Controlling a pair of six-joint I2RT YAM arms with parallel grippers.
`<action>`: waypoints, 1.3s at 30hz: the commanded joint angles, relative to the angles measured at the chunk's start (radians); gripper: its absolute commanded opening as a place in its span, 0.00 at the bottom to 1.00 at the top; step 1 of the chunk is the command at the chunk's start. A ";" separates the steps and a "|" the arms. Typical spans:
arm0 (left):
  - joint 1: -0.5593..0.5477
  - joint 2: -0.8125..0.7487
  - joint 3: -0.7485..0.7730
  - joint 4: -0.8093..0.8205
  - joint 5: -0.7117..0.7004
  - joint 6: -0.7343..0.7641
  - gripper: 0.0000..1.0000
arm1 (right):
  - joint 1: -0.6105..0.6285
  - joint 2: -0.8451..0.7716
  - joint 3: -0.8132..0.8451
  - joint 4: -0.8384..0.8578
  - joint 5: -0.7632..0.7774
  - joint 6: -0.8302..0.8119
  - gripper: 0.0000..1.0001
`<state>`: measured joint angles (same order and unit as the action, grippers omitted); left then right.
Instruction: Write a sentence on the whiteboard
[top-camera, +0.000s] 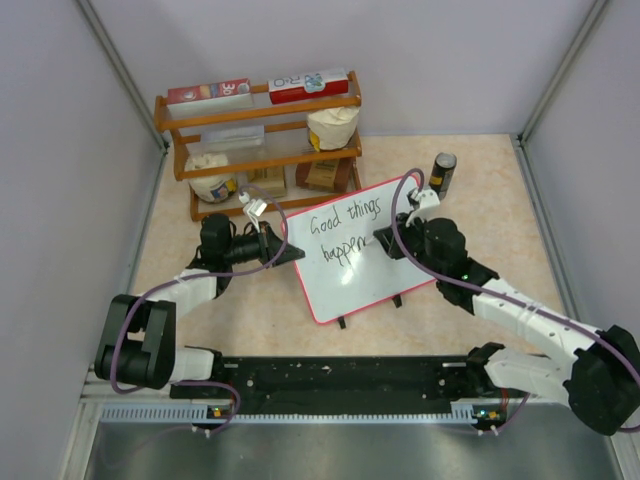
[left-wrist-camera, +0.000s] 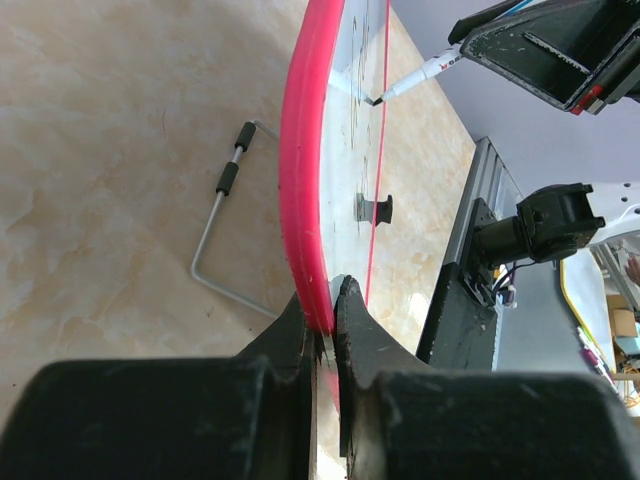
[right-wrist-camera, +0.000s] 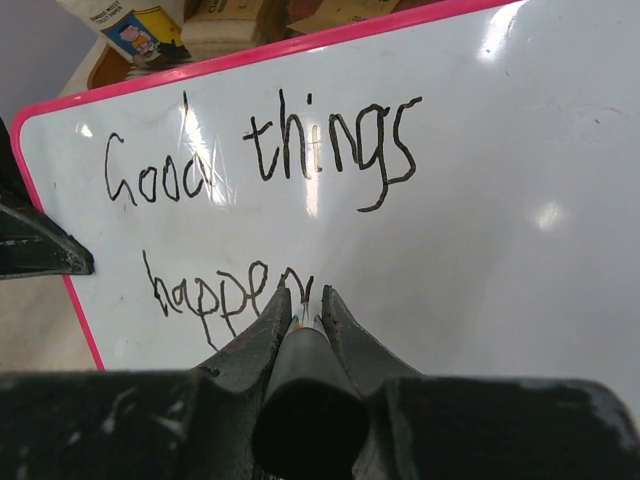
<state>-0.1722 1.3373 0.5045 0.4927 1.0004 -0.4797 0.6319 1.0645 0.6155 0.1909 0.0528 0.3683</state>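
The whiteboard stands tilted at mid-table, white with a red-pink frame. It also shows in the right wrist view. The sentence reads "Good things" above "happen". My left gripper is shut on the board's left frame edge and holds it. My right gripper is shut on a black marker. The marker's tip touches the board at the end of "happen".
A wooden shelf with boxes and bags stands behind the board. A dark can stands at the back right. A bent wire stand lies on the table behind the board. Grey walls close both sides.
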 joint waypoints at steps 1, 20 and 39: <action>-0.035 0.019 -0.054 -0.094 -0.019 0.237 0.00 | -0.005 -0.024 0.004 -0.025 0.001 -0.012 0.00; -0.035 0.017 -0.055 -0.092 -0.019 0.237 0.00 | -0.011 0.015 0.158 0.018 0.036 -0.002 0.00; -0.035 0.016 -0.054 -0.092 -0.019 0.237 0.00 | -0.014 0.048 0.064 0.025 0.064 -0.012 0.00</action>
<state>-0.1722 1.3373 0.5045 0.4957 1.0046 -0.4793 0.6312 1.0935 0.6941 0.1787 0.0982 0.3668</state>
